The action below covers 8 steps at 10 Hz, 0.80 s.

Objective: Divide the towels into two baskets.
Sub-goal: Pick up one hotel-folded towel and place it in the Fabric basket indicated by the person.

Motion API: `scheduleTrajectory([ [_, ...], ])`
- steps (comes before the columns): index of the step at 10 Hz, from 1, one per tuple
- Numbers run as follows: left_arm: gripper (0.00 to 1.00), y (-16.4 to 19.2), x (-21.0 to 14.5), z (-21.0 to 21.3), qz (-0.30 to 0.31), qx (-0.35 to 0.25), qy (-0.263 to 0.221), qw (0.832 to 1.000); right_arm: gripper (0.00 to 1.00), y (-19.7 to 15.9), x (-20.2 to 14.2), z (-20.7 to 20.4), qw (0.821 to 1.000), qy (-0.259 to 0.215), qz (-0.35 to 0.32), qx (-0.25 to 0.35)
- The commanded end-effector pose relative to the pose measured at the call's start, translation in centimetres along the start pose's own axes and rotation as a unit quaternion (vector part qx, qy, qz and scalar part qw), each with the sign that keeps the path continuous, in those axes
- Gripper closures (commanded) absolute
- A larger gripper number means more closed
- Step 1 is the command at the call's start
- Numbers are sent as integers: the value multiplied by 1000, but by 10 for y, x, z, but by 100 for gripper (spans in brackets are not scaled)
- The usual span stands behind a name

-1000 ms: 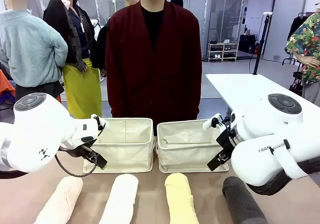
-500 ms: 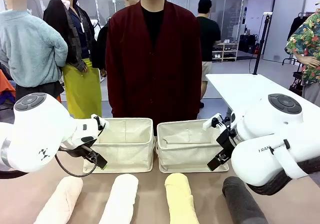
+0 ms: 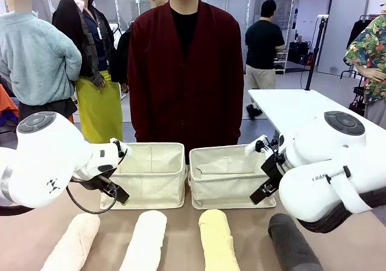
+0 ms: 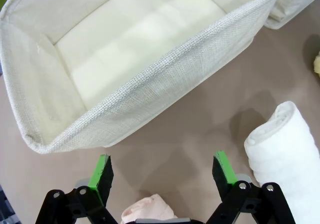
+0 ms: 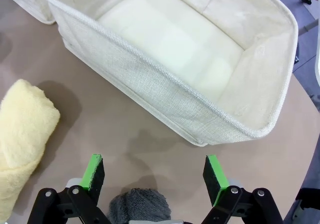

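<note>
Four rolled towels lie side by side on the table, long axes pointing at two empty baskets beyond. The left fingers hang spread, holding nothing, over the pink towel; the right fingers likewise over the grey towel.

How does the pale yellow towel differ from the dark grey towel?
Colour: the pale yellow towel is light, the dark grey towel is almost black. Place: the yellow one lies before the right basket, the grey one further right. The open right gripper hangs over the grey towel's end; the yellow towel lies off to its side. Both are rolled and lie on the table.
</note>
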<state>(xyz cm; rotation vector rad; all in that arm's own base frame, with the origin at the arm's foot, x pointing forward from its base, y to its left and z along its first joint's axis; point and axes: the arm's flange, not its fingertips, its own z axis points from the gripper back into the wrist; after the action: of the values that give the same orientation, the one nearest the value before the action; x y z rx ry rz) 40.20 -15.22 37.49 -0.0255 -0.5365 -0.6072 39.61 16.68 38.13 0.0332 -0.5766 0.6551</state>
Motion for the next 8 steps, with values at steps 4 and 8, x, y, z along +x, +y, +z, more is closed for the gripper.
scheduleTrajectory([
  [4,0,19,10,56,43,-133,55,989,0,-25,12,59,994,1,-30,109],
  [8,0,78,-18,94,82,-347,47,933,0,-84,-17,103,941,-24,-123,316],
])
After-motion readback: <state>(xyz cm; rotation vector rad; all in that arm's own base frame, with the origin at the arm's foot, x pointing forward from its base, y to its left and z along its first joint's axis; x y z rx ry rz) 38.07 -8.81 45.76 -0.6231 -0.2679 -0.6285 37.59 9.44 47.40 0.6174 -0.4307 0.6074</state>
